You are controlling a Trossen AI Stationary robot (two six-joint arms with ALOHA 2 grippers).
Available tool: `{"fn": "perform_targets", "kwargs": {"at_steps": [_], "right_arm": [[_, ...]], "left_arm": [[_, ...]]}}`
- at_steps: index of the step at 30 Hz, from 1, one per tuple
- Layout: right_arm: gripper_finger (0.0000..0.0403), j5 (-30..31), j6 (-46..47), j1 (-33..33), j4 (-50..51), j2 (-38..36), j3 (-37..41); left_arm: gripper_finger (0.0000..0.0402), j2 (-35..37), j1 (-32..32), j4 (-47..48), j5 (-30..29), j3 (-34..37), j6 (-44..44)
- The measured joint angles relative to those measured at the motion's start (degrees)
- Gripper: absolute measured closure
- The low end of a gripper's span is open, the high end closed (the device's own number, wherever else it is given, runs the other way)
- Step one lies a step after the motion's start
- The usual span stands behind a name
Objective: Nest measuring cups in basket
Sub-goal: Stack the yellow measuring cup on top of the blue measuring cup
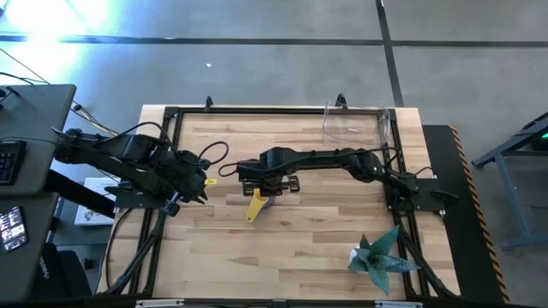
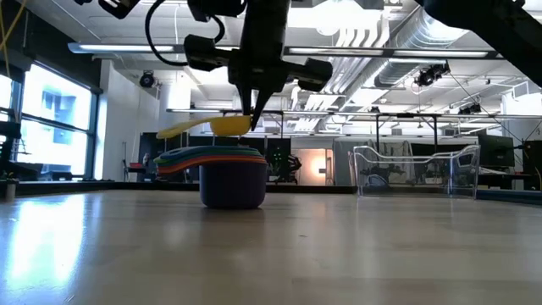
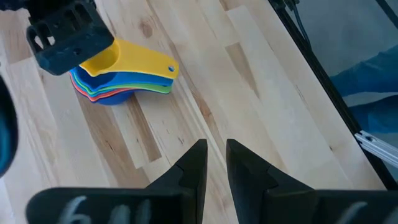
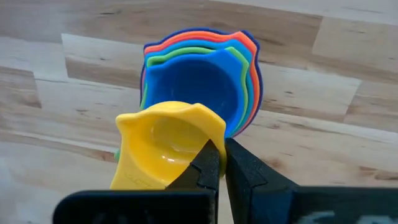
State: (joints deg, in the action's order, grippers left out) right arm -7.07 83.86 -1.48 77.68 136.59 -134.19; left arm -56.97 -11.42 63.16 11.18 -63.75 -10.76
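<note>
The right gripper (image 1: 267, 190) hangs over the middle of the table (image 1: 325, 231), its fingers clenched on the rim of the yellow cup (image 4: 165, 146). In the low view that cup (image 2: 222, 125) hangs clear of the stack (image 2: 222, 165) of nested cups just beneath the gripper (image 2: 254, 119), a thin gap between them, its handle pointing away to one side. The stack stands on the bare wood directly below the fingers; in the right wrist view its blue inner cup (image 4: 202, 84) lies just beyond the fingertips, ringed by green, teal, orange and purple rims, and the low view shows a purple cup (image 2: 231, 188) as its base. The basket (image 1: 358, 124) stands well apart from this gripper, back along its arm near the far right corner of the table, upright, with no cup in it. The left gripper (image 1: 195, 184) waits near the table's left edge, its fingers (image 3: 193, 171) a narrow slit apart and grasping nothing; from it the stack (image 3: 115, 84) lies ahead, under the right gripper (image 3: 65, 34). A teal paper plant (image 1: 381, 255) sits near the front right corner.
</note>
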Motion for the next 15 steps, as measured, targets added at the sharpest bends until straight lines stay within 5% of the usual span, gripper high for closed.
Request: {"fn": "perform_targets", "kwargs": {"at_steps": [15], "right_arm": [[0.0382, 3.5, -0.3, 0.0, -0.7, 0.1, 1.0]], "left_arm": [[0.0353, 0.0, 0.0, 0.0, 0.0, 0.0, 0.0]]}}
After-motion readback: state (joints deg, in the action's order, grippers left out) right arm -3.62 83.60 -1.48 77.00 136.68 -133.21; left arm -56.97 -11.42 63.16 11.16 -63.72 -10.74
